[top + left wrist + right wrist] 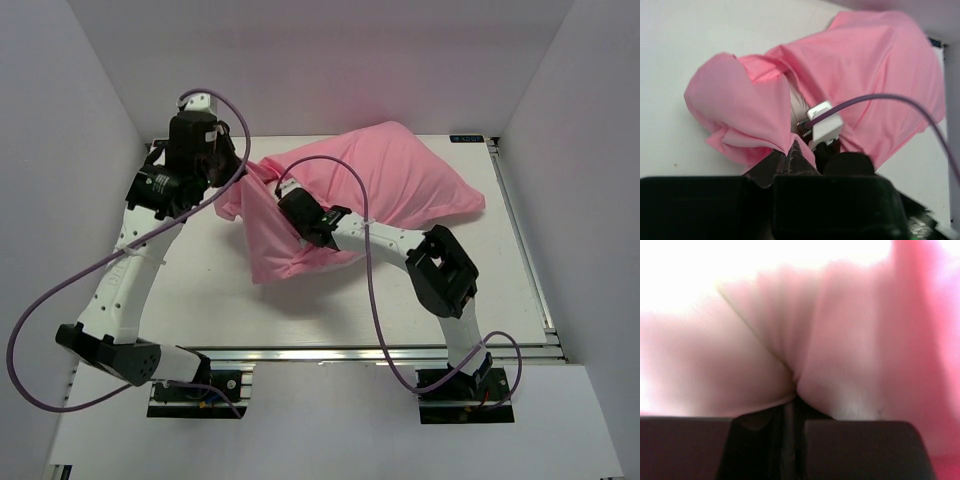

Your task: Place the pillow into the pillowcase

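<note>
The tabletop (200, 300) is a flat, matte white rectangle walled in by plain white panels. On it lies one pillowcase (400, 175), a matte pink fabric sack. Its stuffed, rounded bulk runs from the centre out towards 2 o'clock. Its slack, creased mouth end droops in loose folds towards 8 o'clock. One pillow (799, 102) sits inside it. Only a narrow pale strip of soft cloth shows between the pink folds at the mouth, in the left wrist view.

There are two arms, white-shelled with black joints. The left arm (125, 280) rises from its base at 7 o'clock and stretches up to 10 o'clock, with its wrist bent in towards the mouth of the sack. The right arm (400, 240) climbs from 5 o'clock, folds at a black elbow, and reaches flat towards 9 o'clock, its wrist buried in the pink folds.

The left claw (792, 150) has its fingers pressed together, clamped on a peaked edge of the pillowcase. The right claw (790, 407) is nearly closed, pinching a gathered fold of pale cloth. This appears to be the pillow, though that view is blurred.

Two purple cables (60, 290) loop out, one from each arm.
</note>
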Controlling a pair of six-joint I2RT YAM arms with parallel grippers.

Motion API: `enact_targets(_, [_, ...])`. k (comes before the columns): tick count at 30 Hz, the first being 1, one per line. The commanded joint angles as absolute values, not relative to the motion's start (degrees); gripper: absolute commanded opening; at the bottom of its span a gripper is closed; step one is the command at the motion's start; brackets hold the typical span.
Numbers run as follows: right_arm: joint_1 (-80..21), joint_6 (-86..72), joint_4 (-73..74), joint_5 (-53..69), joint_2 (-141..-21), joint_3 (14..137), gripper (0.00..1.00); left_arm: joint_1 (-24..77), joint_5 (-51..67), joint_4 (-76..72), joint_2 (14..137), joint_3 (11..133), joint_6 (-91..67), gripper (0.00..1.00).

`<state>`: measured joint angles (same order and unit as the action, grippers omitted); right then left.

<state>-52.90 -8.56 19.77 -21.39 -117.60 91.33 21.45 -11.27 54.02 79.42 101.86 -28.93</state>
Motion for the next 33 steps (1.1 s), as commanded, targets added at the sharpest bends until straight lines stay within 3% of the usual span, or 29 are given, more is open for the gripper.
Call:
enact_targets(1, [-51.50, -8.88, 24.71, -11.27, -117.79, 91.84, 0.00, 20.57, -11.60, 45.17, 73.75, 95.30, -29.52, 0.00])
enact_targets(4, [-51.42, -6.25, 20.23, -3.20, -113.58, 95.09, 0.39, 20.57, -12.03, 47.01, 70.33, 84.42, -32.95, 0.00])
enact_targets(5, [-51.33, -5.37, 18.30, -2.03, -112.34, 95.62, 0.60, 20.57, -12.82, 47.28, 69.27, 81.94, -34.18, 0.00])
enact_targets(6, [-51.33, -3.80, 17.85, -1.06, -111.02, 95.97, 0.70, 20.57, -13.44, 48.07, 68.30, 79.39, -35.15, 0.00])
enact_targets(7, [-51.24, -2.91, 17.93, -0.53, -108.83, 96.59, 0.72, 20.57, -13.80, 48.42, 66.46, 74.67, -36.11, 0.00])
enact_targets(8, [-51.33, -2.29, 18.36, 1.13, -107.85, 97.90, 0.81, 20.57, -13.54, 48.60, 65.58, 72.62, -36.99, 0.00])
enact_targets(13, [-51.33, -0.70, 20.92, 1.14, -99.96, 97.74, 0.89, 20.57, -12.48, 49.66, 62.06, 64.79, -39.11, 0.00])
enact_targets(22, [-51.33, 2.02, 18.90, 5.89, -88.08, 87.38, 0.87, 20.57, -11.95, 47.90, 62.22, 65.21, -38.76, 0.00])
enact_targets(27, [-51.50, 4.65, 21.44, 18.35, -90.51, 87.80, 0.36, 20.57, -11.16, 47.37, 62.05, 67.32, -38.15, 0.00])
enact_targets(33, [-51.94, 2.29, 22.67, 13.29, -101.30, 90.17, 0.24, 20.57, -12.65, 48.16, 60.82, 71.36, -37.62, 0.00])
